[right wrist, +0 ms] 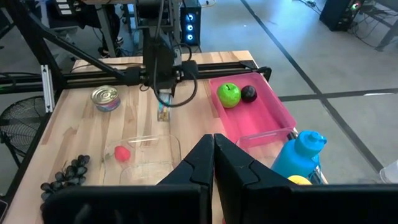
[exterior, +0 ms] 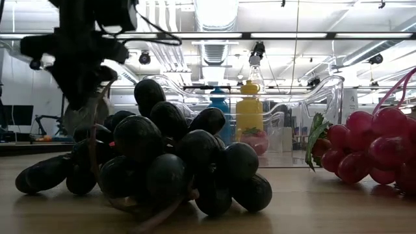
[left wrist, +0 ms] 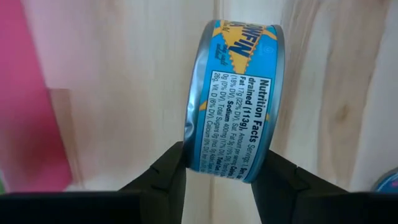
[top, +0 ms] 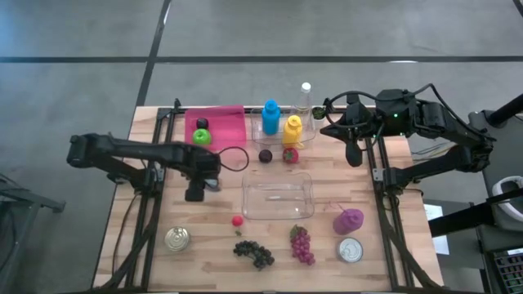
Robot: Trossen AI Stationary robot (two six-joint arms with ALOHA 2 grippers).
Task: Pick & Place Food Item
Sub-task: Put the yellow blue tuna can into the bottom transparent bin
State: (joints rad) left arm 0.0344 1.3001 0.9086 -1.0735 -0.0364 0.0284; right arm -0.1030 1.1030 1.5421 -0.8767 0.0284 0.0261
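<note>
Between the pink tray (top: pixel 221 126) and the clear tub (top: pixel 278 198), the left gripper (left wrist: pixel 217 177) clamps a tuna can (left wrist: pixel 233 102) on edge above the table; the tub lies rightward. The right gripper (right wrist: pixel 213 152), fingers pressed together, waits behind.

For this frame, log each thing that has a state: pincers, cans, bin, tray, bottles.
Left pincer: shut on blue can, held above the table.
Right pincer: shut, empty, raised near the bottles.
Clear bin: open-topped, empty.
Pink tray: holds a green apple.
Blue bottle: upright, capped.
Silver cans: resting on table.
</note>
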